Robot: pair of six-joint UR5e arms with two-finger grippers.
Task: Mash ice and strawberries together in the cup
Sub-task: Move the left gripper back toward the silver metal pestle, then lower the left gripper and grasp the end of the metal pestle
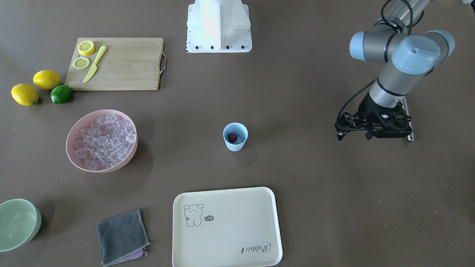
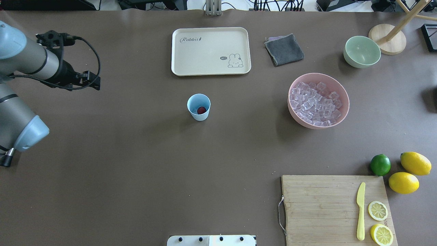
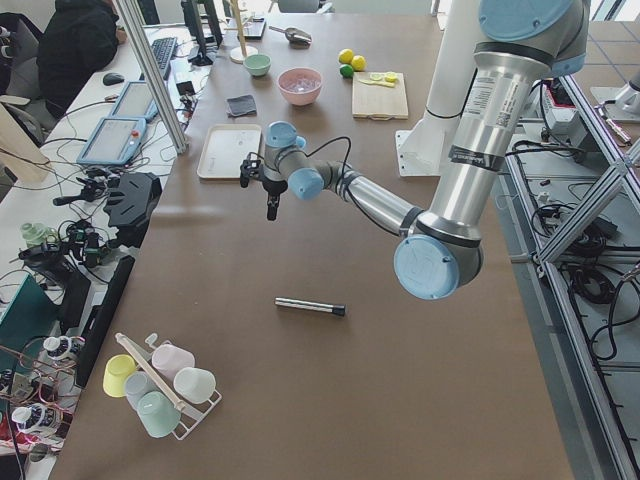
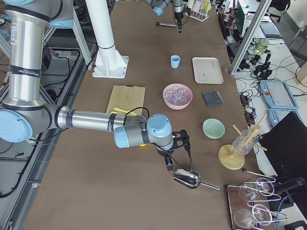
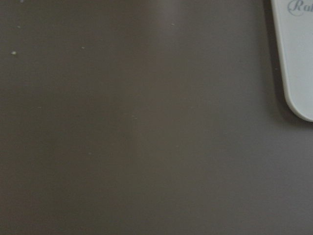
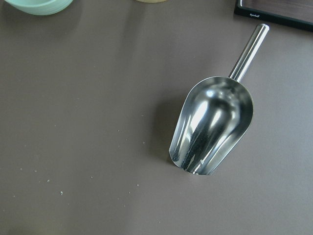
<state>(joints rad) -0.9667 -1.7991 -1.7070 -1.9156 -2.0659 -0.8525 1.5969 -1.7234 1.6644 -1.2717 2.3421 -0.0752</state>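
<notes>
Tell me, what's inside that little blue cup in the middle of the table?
A small dark-red strawberry lies at the bottom of the cup. A pale patch beside it is too unclear to name. The cup's wall hides part of the bottom.

1. Cream tray (image 2: 208,68) on the worktop: script wordmark (image 2: 191,39) "Rabbit" printed in dark grey in one corner, seen upside down in the front-facing view.
2. Same tray, opposite corner: line-drawn rabbit (image 2: 235,60) with a small speech bubble (image 2: 223,58) beside it, apparently reading "hi~".
3. Left wrist view: only the wordmark's first letters, "Ra", show at the tray corner.
4. Black tray (image 6: 274,14), right wrist view: small white print on the rim, too small to read.
</notes>
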